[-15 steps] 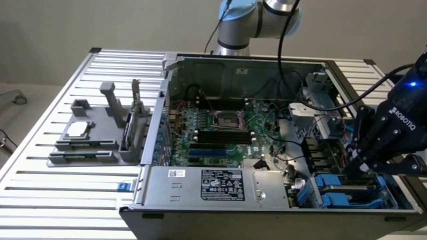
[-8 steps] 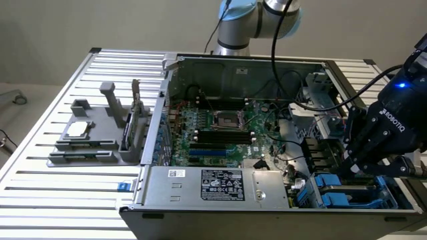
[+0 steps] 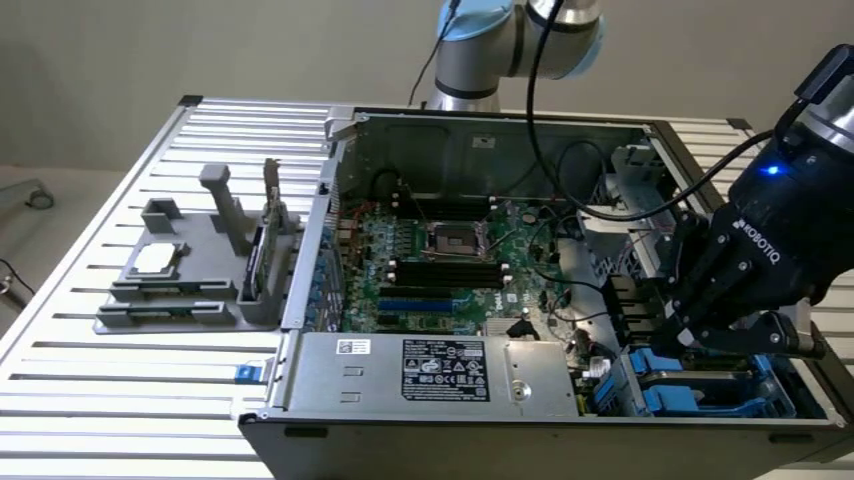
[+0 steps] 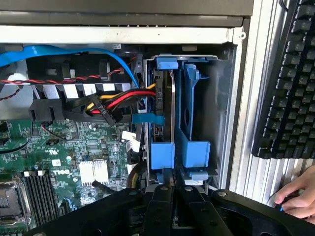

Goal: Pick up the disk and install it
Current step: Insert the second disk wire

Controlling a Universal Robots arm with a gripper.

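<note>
- The black robot gripper (image 3: 727,335) hangs low over the drive-bay corner of the open grey desktop computer case (image 3: 467,130), at the exterior view's right.
- Its jaws are pressed together. In the wrist view the dark fingers (image 4: 170,206) meet just at the near edge of the bay, and whether they pinch the carrier's edge cannot be made out.
- The flat silver-grey metal hard disk in its bright blue plastic carrier bracket (image 4: 172,123) stands on edge inside the blue-railed drive bay, next to the green motherboard (image 3: 441,260) and the bundle of red, yellow and black power cables (image 4: 118,101).
- Judging from this, the disk already sits in its slot, or very nearly.
- Handling, as a judgement: the disk is stiff and fairly heavy for its bulk, with smooth metal faces that would slip. The blue bracket's edges and end tabs give the safer hold. It should not be knocked or twisted in the rails.
- A person's hand (image 4: 298,194) rests on the ribbed metal worktop (image 3: 80,360) beside a black keyboard (image 4: 290,78).
</note>
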